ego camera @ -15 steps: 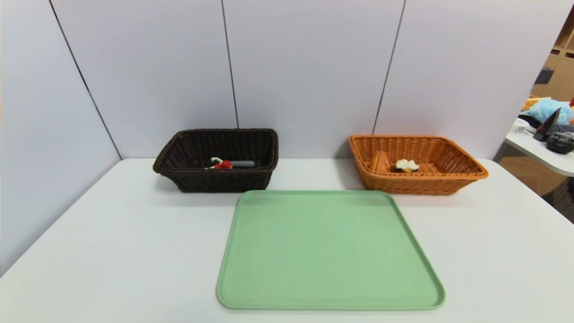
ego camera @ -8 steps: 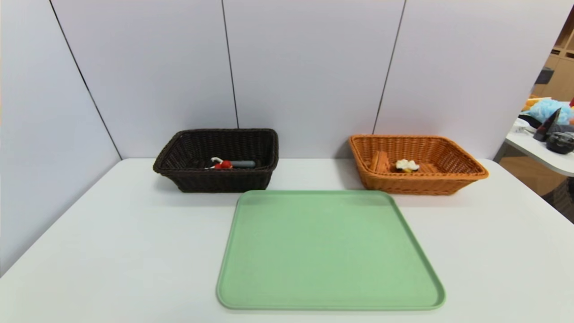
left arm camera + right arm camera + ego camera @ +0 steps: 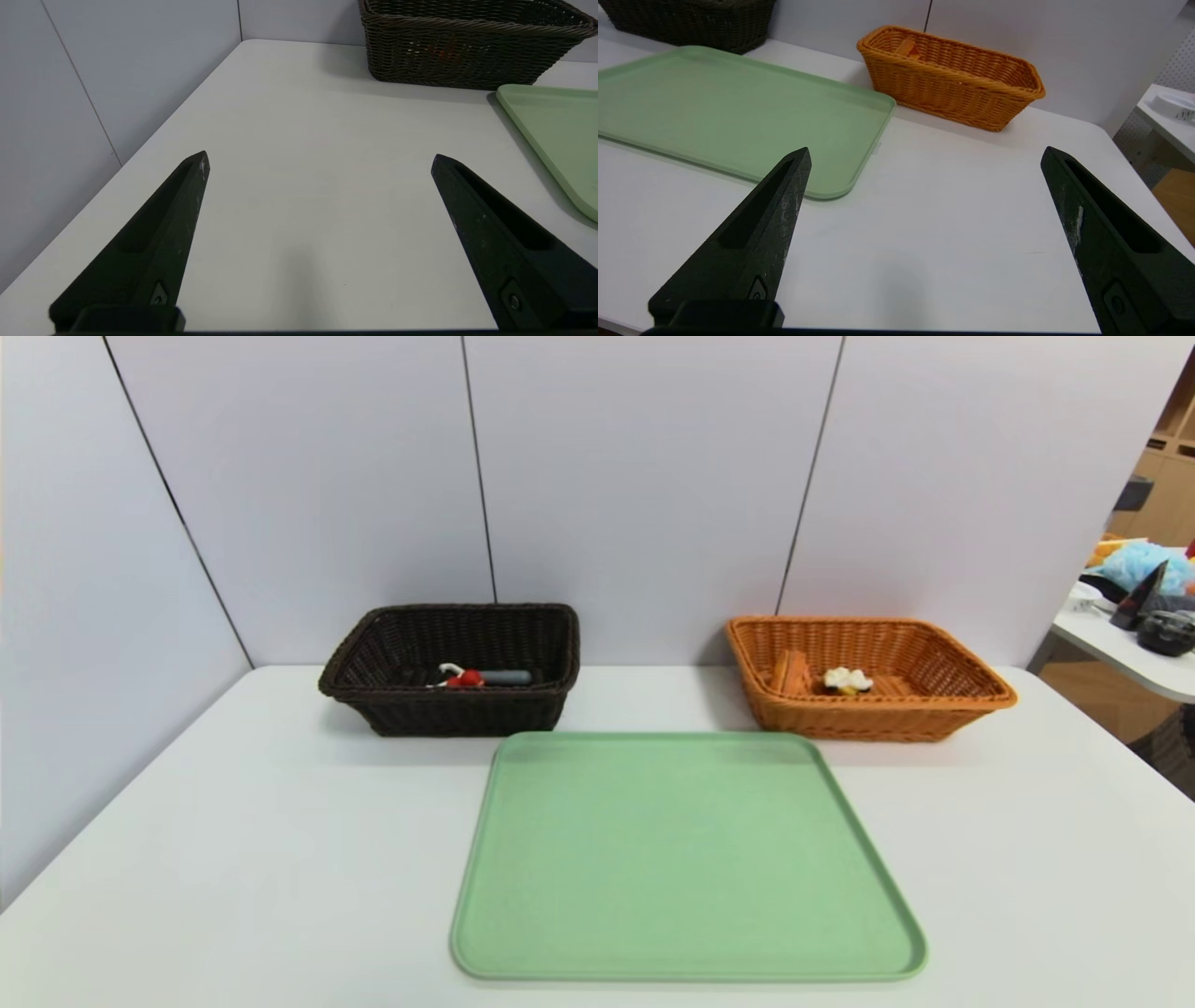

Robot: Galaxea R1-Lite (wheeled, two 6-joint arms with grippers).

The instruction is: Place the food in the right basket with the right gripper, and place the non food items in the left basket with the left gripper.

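Note:
The dark brown left basket (image 3: 373, 658) stands at the back left and holds the grey-handled peeler (image 3: 504, 678) and the small red toy (image 3: 464, 679). In the orange-tan right basket (image 3: 971, 683) at the back right lies the waffle wedge with white cream (image 3: 845, 680). Neither arm shows in the head view. My left gripper (image 3: 320, 161) hovers open over bare table near the front left, far from the left basket (image 3: 462, 51). My right gripper (image 3: 924, 156) hovers open over bare table at the front right, well short of the right basket (image 3: 952, 79). Nothing is between either pair of fingers.
A light green tray (image 3: 686, 859) with nothing on it lies in the middle of the white table (image 3: 233, 859). Grey wall panels stand behind and along the left side. Another table with clutter (image 3: 1144, 602) stands off to the right.

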